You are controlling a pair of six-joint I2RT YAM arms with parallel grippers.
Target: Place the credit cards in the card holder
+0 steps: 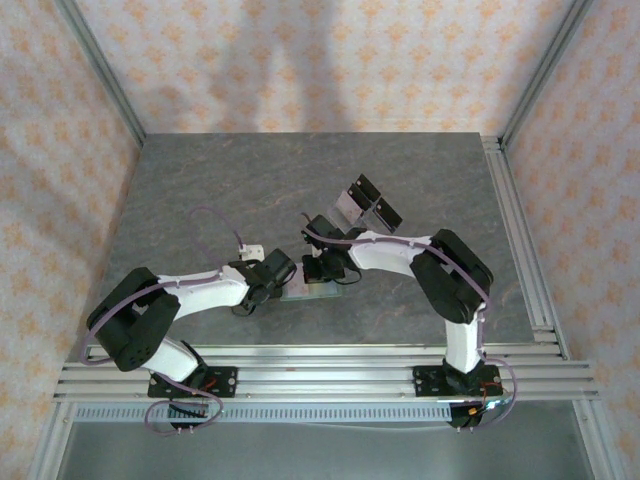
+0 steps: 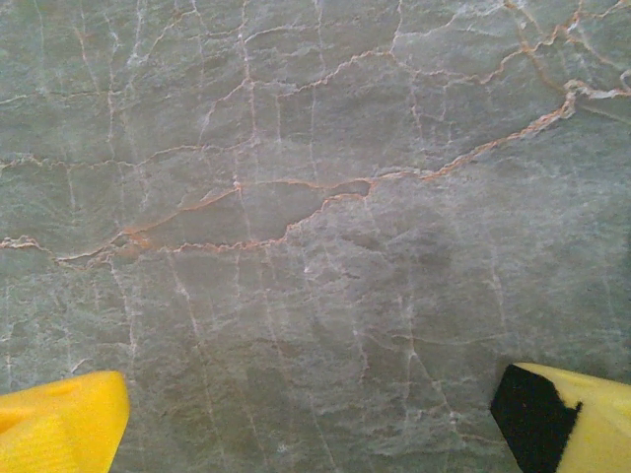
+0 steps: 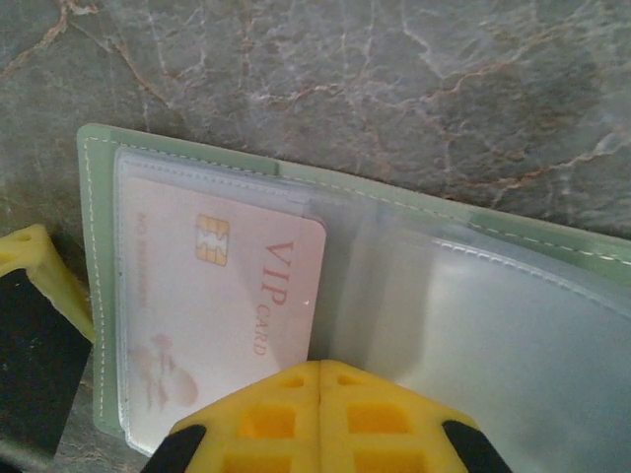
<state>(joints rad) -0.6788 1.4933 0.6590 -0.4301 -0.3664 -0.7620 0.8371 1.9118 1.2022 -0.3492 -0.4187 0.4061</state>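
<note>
The sage-green card holder (image 3: 91, 256) lies open and flat on the table, its clear sleeves facing up. A pale pink credit card (image 3: 227, 286) marked VIP sits inside the left sleeve, its right edge near the fold. My right gripper (image 3: 320, 367) is shut, its yellow tips pressed together just over the card's lower right corner, with nothing between them. From above, the card holder (image 1: 310, 293) lies under both wrists, the right gripper (image 1: 322, 270) over it. My left gripper (image 1: 278, 274) hangs beside the holder's left end. It is open (image 2: 311, 419) over bare table.
A clear acrylic stand with black panels (image 1: 365, 205) stands behind the right gripper. One yellow finger with a black pad (image 3: 30, 325) sits close to the holder's left edge. Patterned walls and metal rails (image 1: 515, 230) bound the grey marble table (image 1: 200, 190).
</note>
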